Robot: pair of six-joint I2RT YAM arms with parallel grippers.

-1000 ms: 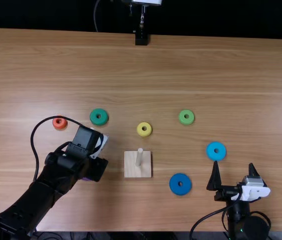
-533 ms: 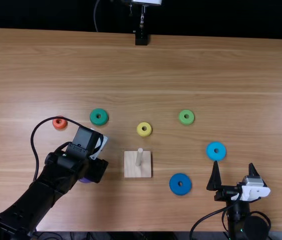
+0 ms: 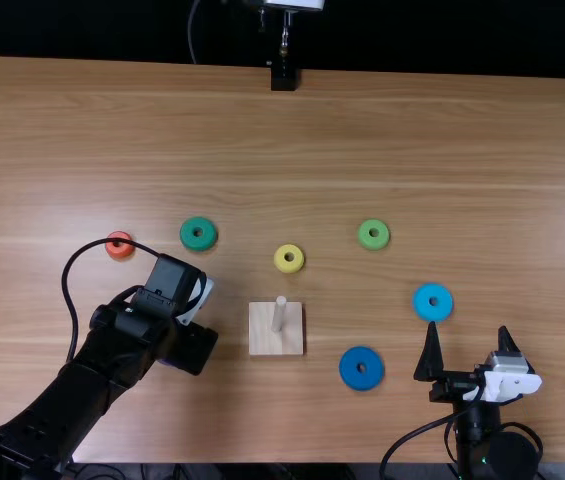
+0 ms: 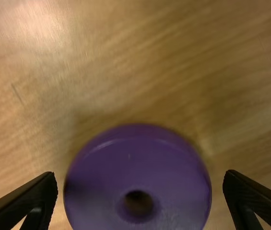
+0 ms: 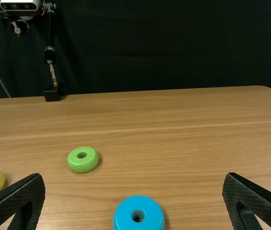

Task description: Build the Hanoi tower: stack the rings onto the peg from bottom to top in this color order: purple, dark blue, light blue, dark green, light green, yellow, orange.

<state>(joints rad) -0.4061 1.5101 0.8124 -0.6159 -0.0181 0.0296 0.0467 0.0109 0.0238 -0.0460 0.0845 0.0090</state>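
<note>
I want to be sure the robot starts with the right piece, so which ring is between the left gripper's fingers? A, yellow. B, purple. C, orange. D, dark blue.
B: the left gripper has its fingers spread, and the purple ring shows between them, with table visible on both sides of it.

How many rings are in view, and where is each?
7. Beyond the wooden base, left to right: orange, dark green, yellow, light green. Dark blue is right of it, light blue near the right gripper, purple between the left gripper's open fingers.
</note>
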